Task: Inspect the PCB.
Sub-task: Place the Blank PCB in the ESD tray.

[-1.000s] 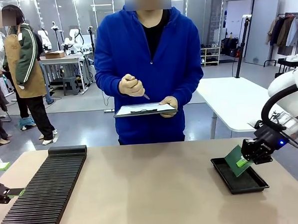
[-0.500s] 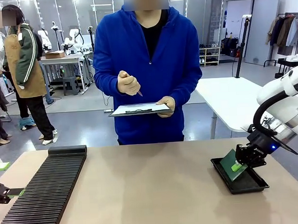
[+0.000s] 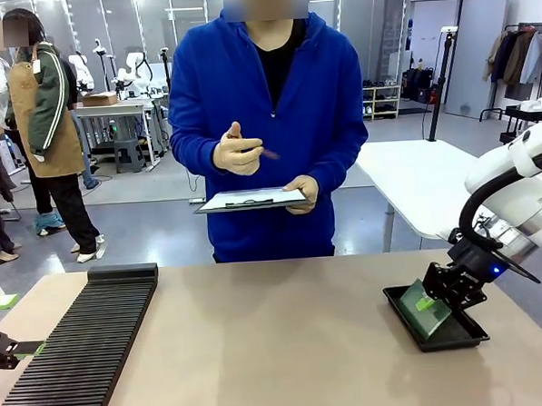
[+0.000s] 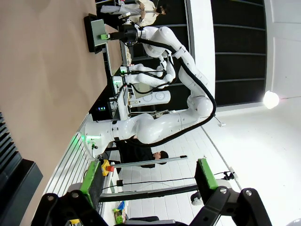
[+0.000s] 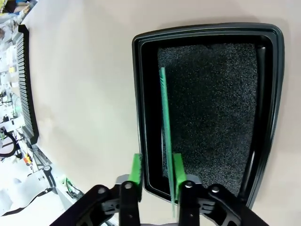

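The PCB [image 3: 420, 306] is a thin green board that leans low inside the black tray [image 3: 442, 338] at the table's right. In the right wrist view the PCB [image 5: 163, 108] stands edge-on over the tray's dark foam [image 5: 211, 103]. My right gripper [image 5: 156, 162] straddles its near end with its jaws parted: there is a gap to the left pad [image 5: 136, 168], and the board lies against the right pad [image 5: 178, 170]. From the front, my right gripper [image 3: 437, 296] hangs over the tray. My left gripper [image 4: 148, 176] is open and holds nothing, held up over the table's left edge [image 3: 8, 349].
A person in a blue hoodie stands across the table with a clipboard [image 3: 253, 199] in one hand and a pen in the raised other hand [image 3: 239, 153]. A long black slotted rack [image 3: 79, 349] lies on the left. A white table [image 3: 424, 181] stands behind on the right.
My right gripper came down and set the PCB lower into the tray, then its jaws parted. The person kept the pen hand raised above the clipboard. My left gripper stayed still.
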Tool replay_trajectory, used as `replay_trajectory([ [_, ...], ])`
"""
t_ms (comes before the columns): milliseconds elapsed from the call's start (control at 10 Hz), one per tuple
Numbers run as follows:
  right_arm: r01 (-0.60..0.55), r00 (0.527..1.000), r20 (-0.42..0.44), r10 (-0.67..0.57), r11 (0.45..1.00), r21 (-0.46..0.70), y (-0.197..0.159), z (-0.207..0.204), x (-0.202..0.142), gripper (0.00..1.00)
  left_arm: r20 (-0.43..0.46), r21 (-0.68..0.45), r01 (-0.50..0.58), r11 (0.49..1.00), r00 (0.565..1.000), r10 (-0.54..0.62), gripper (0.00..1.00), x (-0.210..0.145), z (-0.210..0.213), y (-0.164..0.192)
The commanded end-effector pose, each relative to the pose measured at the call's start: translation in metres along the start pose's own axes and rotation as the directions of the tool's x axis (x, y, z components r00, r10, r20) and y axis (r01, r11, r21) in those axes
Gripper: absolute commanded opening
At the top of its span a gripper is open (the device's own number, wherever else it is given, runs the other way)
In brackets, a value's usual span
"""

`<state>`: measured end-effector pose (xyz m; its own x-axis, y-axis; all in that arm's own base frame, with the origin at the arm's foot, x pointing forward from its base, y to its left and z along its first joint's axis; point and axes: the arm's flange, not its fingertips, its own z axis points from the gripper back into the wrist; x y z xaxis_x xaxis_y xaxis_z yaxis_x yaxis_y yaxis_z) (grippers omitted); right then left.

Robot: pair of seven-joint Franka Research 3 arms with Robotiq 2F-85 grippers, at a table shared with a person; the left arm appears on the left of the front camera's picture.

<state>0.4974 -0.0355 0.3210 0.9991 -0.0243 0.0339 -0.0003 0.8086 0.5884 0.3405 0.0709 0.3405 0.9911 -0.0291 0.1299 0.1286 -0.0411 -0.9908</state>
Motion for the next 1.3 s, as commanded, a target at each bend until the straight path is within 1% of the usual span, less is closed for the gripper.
replay_trajectory([
  [0,-0.03,0.999,0.041,0.032,0.998,-0.053,0.008,-0.003,-0.017,0.68,-0.006,-0.002,0.001,1.0,1.0,-0.001,1.0,-0.001,0.001,-0.001],
  [100,-0.024,0.998,0.053,0.029,0.995,-0.092,0.01,-0.004,-0.023,0.83,-0.006,-0.002,0.001,1.0,1.0,-0.001,1.0,-0.001,0.001,-0.001],
  [200,-0.018,0.997,0.072,0.027,0.992,-0.125,0.011,-0.001,-0.028,0.93,-0.006,-0.002,0.001,1.0,1.0,-0.001,1.0,-0.001,0.001,-0.001],
  [300,-0.02,0.995,0.093,0.034,0.988,-0.152,0.014,0.001,-0.032,1.0,-0.006,-0.002,0.001,1.0,1.0,-0.001,1.0,-0.001,0.001,-0.001],
  [400,-0.039,0.994,0.094,0.055,0.987,-0.159,0.017,0.003,-0.037,1.0,-0.006,-0.002,0.001,1.0,1.0,-0.001,1.0,-0.001,0.001,-0.001],
  [600,-0.035,0.993,0.105,0.054,0.984,-0.174,0.021,0.008,-0.043,0.98,-0.006,-0.002,0.001,1.0,1.0,-0.001,1.0,-0.001,0.001,-0.001],
  [800,-0.045,0.991,0.118,0.067,0.983,-0.176,0.025,0.012,-0.045,1.0,-0.006,-0.002,0.001,1.0,1.0,-0.001,1.0,-0.001,0.001,-0.001],
  [900,-0.048,0.991,0.115,0.068,0.985,-0.168,0.025,0.012,-0.045,1.0,-0.006,-0.002,0.001,1.0,1.0,-0.001,1.0,-0.001,0.001,-0.001],
  [1000,-0.033,0.995,0.084,0.047,0.986,-0.161,0.022,0.008,-0.044,1.0,-0.006,-0.002,0.001,1.0,1.0,-0.001,1.0,-0.001,0.001,-0.001],
  [1100,-0.068,0.99,0.11,0.085,0.987,-0.149,0.021,0.014,-0.042,1.0,-0.006,-0.002,0.001,1.0,1.0,-0.001,1.0,-0.001,0.001,-0.001],
  [1200,-0.068,0.99,0.11,0.085,0.987,-0.149,0.021,0.014,-0.042,1.0,-0.006,-0.002,0.001,1.0,1.0,-0.001,1.0,-0.001,0.001,-0.001],
])
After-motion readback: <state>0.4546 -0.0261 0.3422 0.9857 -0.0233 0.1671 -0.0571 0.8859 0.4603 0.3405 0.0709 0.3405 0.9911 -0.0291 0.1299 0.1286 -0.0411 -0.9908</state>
